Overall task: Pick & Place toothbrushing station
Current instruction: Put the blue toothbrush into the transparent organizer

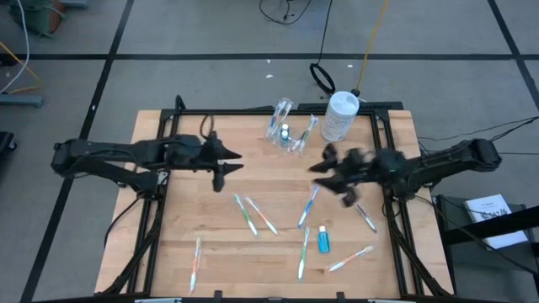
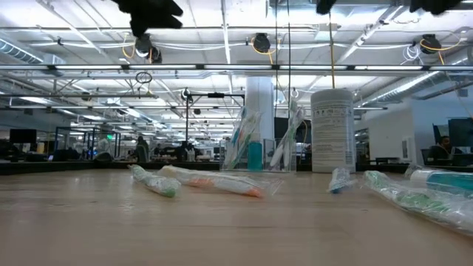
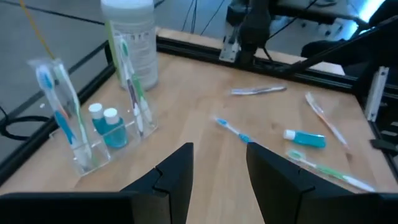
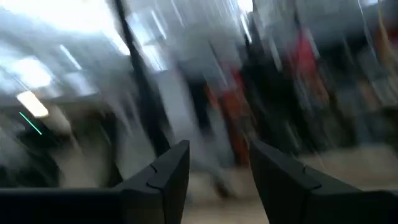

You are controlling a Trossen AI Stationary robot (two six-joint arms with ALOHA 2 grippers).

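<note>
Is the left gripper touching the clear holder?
Apart. The left wrist view shows bare wood between the open left gripper and the clear holder; the high view agrees.

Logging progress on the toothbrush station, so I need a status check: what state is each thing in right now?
Clear holder: upright, holding toothbrushes and two tubes.
Toothpaste tube: lying flat on the table, outside the holder.
Loose toothbrushes: lying flat, scattered.
White bottle: upright, lid on.
Left gripper: open, empty, pointed toward the holder.
Right gripper: open, empty, above the table.
</note>
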